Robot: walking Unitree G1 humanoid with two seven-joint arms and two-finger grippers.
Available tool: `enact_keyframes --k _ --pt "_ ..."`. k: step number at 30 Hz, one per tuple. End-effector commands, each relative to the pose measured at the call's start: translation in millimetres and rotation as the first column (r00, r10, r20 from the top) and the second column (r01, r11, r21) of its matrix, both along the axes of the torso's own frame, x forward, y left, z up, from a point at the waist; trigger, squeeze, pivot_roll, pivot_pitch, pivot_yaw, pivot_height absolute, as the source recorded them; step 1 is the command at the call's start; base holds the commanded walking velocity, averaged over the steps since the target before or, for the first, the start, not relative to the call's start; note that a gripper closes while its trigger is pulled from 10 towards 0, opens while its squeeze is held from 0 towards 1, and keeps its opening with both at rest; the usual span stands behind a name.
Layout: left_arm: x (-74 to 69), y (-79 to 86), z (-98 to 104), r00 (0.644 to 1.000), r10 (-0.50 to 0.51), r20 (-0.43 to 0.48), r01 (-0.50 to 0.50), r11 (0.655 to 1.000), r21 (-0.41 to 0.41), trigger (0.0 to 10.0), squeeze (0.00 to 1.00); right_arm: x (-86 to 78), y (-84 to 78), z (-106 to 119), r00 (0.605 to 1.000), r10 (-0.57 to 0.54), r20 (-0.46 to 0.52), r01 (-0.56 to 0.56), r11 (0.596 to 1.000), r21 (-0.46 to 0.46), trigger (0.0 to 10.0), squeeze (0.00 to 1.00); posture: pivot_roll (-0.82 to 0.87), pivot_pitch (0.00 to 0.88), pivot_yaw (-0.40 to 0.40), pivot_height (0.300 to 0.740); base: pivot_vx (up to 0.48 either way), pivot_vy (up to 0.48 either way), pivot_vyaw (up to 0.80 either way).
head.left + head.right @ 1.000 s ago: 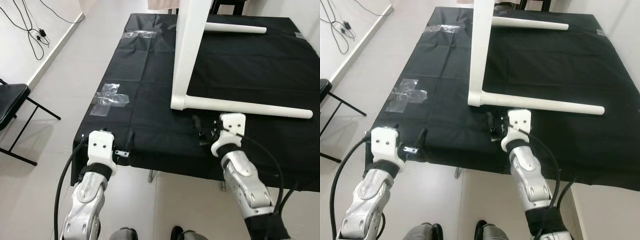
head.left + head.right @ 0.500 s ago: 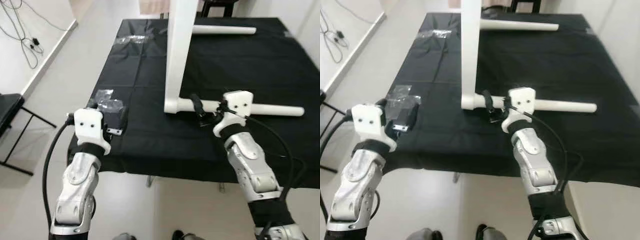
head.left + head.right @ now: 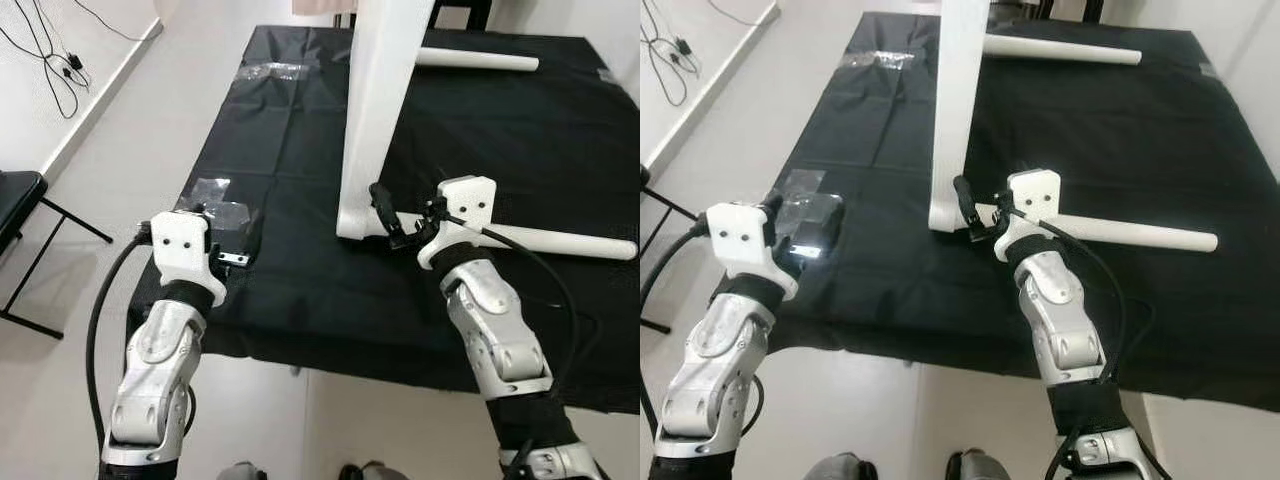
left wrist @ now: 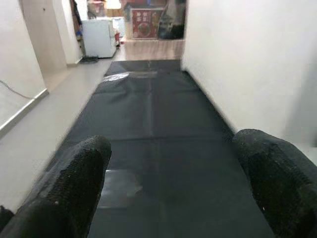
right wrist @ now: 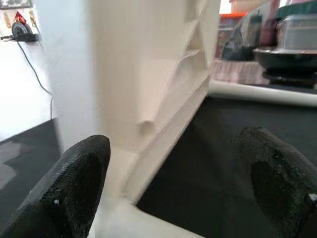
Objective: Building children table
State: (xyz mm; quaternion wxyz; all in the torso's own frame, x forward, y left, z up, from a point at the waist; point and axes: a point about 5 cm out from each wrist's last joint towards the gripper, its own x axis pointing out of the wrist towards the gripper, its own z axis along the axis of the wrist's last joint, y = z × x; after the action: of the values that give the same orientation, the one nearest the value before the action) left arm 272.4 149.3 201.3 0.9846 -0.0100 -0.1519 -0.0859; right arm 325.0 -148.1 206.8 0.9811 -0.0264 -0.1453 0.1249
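Note:
A white children's table stands tipped on its side on the black-covered work table (image 3: 300, 290). Its top (image 3: 380, 100) stands on edge, the near leg (image 3: 560, 240) lies flat pointing right, and the far leg (image 3: 475, 60) lies behind it. My right gripper (image 3: 392, 225) is open at the corner where the near leg meets the top. In the right wrist view that white corner (image 5: 148, 124) sits between the spread fingers (image 5: 74, 188). My left gripper (image 3: 232, 255) hovers open over the cloth near the front left edge, with nothing between its fingers (image 4: 74, 188).
Clear tape patches lie on the cloth at the front left (image 3: 220, 190) and the far left (image 3: 275, 70). A black folding chair (image 3: 20, 200) stands on the floor to the left, with cables (image 3: 50, 60) by the wall. The cloth to the right of the white top has the white table's legs on it.
My view has shifted. My right gripper rose from the front edge to the white table's corner. My left gripper came up from the front edge to over the tape patch.

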Motion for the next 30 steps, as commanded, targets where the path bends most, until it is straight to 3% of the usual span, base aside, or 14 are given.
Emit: enact_keyframes --k 1,11,22,30 --pt "-1.9 -1.1 -4 1.000 -0.008 -0.019 0.008 1.000 -0.003 10.0 0.00 -2.1 -0.7 0 1.000 0.002 0.002 -0.002 1.000 -0.009 10.0 0.00 0.05 0.162 -0.035 0.740 0.000 -0.465 0.00" --pt "-1.2 -3.1 -3 1.000 -0.015 -0.023 0.015 1.000 -0.011 10.0 0.00 -2.4 -0.1 0 1.000 0.009 0.008 -0.009 1.000 -0.030 10.0 0.00 0.05 0.160 -0.033 0.740 0.000 -0.465 0.00" --pt "1.8 -4.8 -7 0.999 -0.005 -0.052 0.004 1.000 -0.007 10.0 0.00 -1.9 -2.3 0 1.000 -0.008 0.015 0.009 0.998 -0.065 10.0 0.00 0.05 0.154 -0.028 0.740 0.000 0.000 0.00" --pt "0.4 5.1 -20 0.993 0.037 -0.110 -0.038 0.999 -0.003 10.0 0.00 0.0 -5.0 1 0.999 -0.027 0.016 0.029 0.997 -0.077 10.0 0.00 0.06 0.141 -0.023 0.740 0.000 0.000 -0.19"
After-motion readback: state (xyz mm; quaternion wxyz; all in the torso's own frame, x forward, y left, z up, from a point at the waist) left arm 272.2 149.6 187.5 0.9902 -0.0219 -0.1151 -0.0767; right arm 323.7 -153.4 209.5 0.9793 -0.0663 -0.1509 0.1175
